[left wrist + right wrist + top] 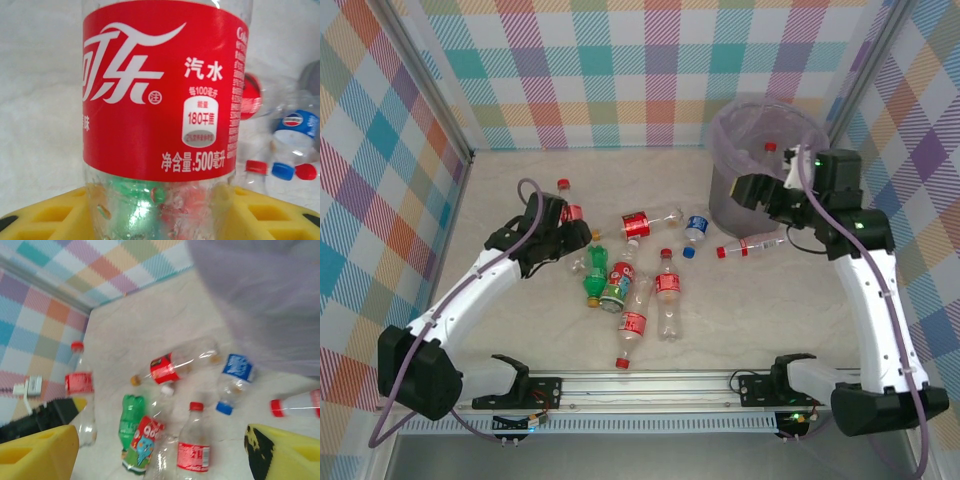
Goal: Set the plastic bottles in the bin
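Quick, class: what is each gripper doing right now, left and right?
Left gripper: closed on a red-labelled bottle.
Right gripper: open, holding nothing.

Bottles [667, 285] scattered on a bench [770, 310] beside a bin [720, 140].
The left gripper [565, 225] holds a red-labelled bottle [570, 211]; the right gripper [745, 190] hangs just beside the bin, with other bottles lying between.
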You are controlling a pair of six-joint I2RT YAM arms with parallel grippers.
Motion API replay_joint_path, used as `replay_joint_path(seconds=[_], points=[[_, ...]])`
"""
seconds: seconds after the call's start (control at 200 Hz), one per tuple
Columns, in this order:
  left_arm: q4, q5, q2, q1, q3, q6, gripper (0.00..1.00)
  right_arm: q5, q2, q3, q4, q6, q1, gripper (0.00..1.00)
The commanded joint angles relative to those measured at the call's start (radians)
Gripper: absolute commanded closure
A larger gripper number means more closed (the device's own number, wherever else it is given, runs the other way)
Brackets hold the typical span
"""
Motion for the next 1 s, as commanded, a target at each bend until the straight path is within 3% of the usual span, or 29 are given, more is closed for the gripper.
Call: replay_joint_path(seconds=[0.0,0.195,0.56,0.995], points=[[0.172,-0.003,0.037,-0.066,0.088,0.070,0.47,-0.020,0.037,0.002,0.084,0.060,0.087,0.14],[0.390,0.081,0.098,-0.168,0.107,0.125,0.49,-0.013,0.119,-0.008,0.205,0.132,0.187,0.14],[0.521,0.131,0.095,-0.255,0.069,0.180,0.49,-0.060,0.284,0.036,0.279,0.143,0.255,0.00],[0.581,0.212,0.197,-0.329,0.104,0.170,0.50,-0.067,0.385,0.096,0.331,0.148,0.255,0.01]])
